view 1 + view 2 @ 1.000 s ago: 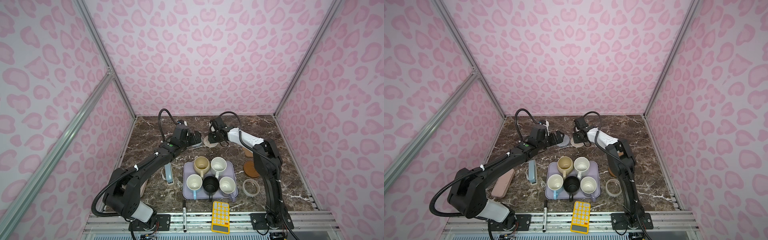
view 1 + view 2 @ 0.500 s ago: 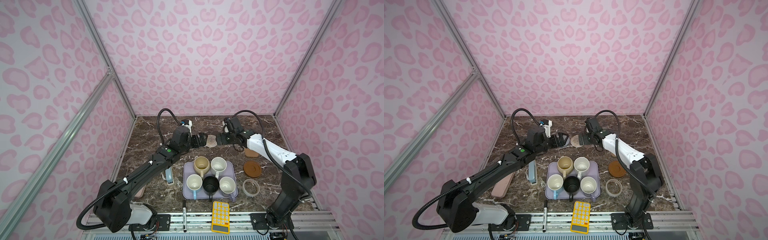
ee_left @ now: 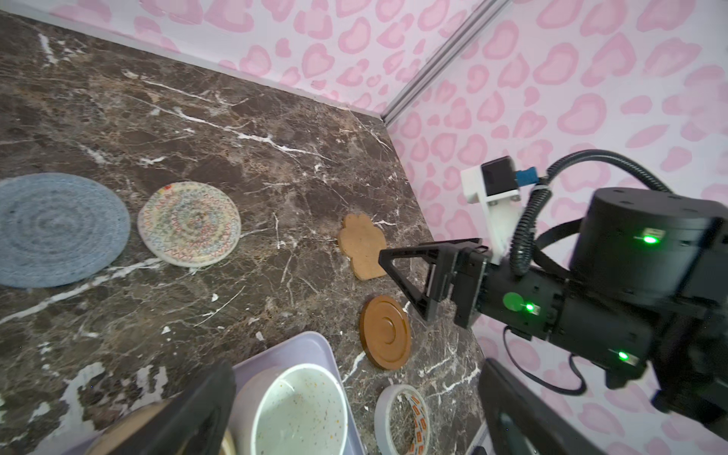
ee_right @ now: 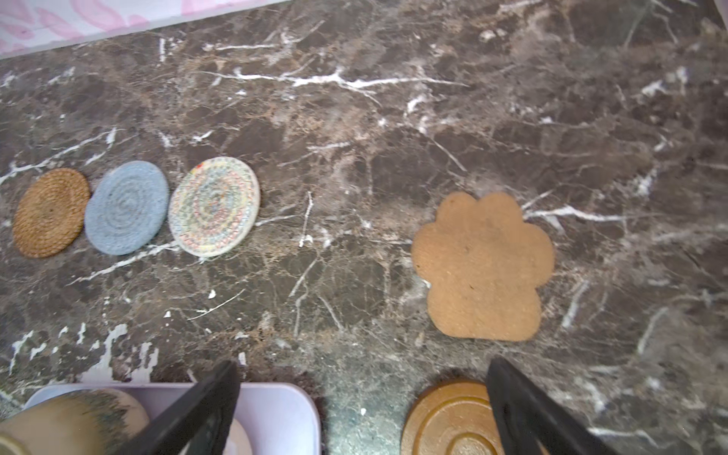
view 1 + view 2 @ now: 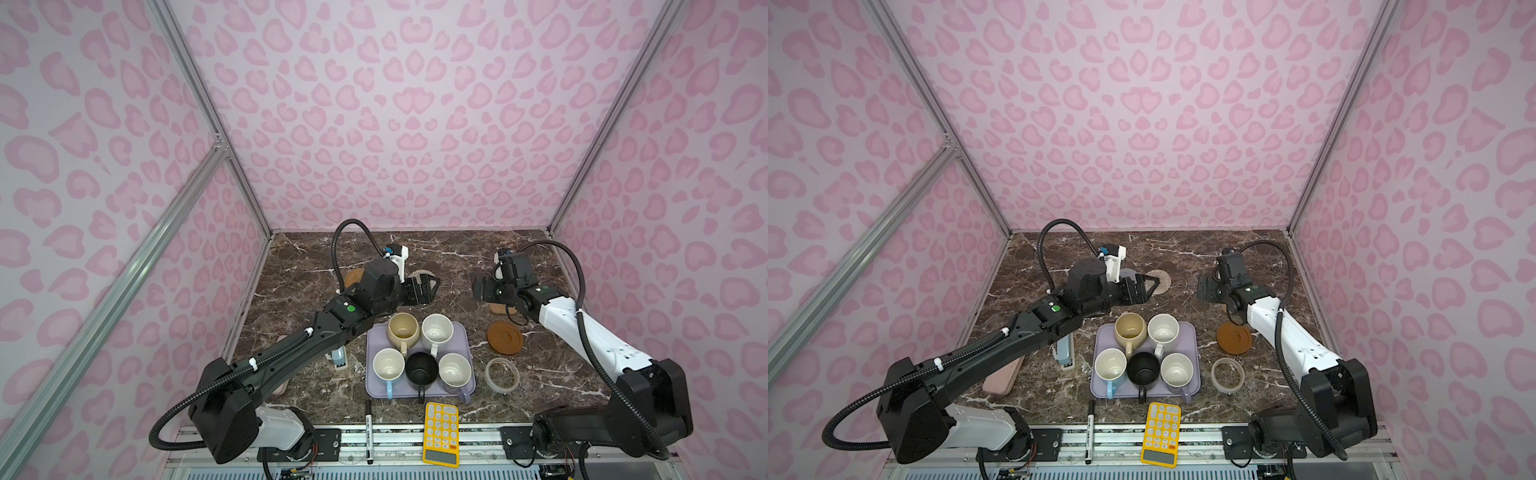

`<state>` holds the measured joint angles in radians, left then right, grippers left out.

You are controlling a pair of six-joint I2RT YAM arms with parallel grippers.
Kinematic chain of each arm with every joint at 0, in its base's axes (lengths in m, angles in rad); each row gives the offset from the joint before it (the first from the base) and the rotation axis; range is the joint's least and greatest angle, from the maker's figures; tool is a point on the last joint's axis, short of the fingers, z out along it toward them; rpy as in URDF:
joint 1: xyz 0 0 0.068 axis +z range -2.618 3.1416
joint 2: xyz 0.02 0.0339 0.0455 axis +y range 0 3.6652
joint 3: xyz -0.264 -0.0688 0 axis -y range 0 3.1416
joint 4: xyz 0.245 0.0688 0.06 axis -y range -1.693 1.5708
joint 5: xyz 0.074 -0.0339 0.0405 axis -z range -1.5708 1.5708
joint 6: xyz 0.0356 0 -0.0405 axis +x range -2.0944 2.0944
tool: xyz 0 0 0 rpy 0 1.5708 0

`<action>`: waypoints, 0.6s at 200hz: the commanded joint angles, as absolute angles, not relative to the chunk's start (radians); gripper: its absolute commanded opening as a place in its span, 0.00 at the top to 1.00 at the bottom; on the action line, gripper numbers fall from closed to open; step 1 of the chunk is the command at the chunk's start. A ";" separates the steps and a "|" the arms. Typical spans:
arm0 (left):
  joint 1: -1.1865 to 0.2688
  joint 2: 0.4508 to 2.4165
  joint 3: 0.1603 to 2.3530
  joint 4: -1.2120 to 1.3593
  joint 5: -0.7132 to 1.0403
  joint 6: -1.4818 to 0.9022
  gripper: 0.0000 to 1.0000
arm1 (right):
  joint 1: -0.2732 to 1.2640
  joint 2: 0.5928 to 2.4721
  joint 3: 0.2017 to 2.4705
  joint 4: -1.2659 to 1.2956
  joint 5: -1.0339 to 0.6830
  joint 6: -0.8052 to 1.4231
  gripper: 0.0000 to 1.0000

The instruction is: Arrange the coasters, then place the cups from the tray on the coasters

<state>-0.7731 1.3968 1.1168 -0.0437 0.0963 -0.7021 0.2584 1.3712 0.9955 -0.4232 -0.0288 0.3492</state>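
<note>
Three woven coasters lie in a row at the back: orange-tan (image 4: 51, 212), grey-blue (image 4: 127, 207), cream (image 4: 214, 207). The flower-shaped coaster (image 4: 482, 268) and the amber disc (image 4: 449, 421) lie apart on the right. Five cups stand on the lavender tray (image 5: 462, 332): beige (image 5: 402, 328), white speckled (image 5: 436, 330), light blue (image 5: 388, 365), black (image 5: 421, 369), lavender (image 5: 454, 369). My left gripper (image 5: 432, 286) hangs open and empty beside the cream coaster (image 5: 1160, 280). My right gripper (image 5: 478, 289) is open and empty above the flower-shaped coaster (image 5: 498, 308).
A tape ring (image 5: 1227, 374) lies right of the tray. At the front edge lie a yellow calculator (image 5: 1160, 432) and a marker (image 5: 1089, 432). A pink case (image 5: 1003, 378) and a small blue device (image 5: 1065, 351) are left of the tray. Pink walls enclose three sides.
My right gripper opened, left the cream coaster by the grey-blue one and drew back to the right. My left gripper moved right, towards the cream coaster.
</note>
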 commanded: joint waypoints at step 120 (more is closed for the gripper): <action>-0.816 1.745 1.422 -0.148 0.118 -0.641 0.02 | -0.063 1.659 1.013 -0.340 -0.154 0.350 0.23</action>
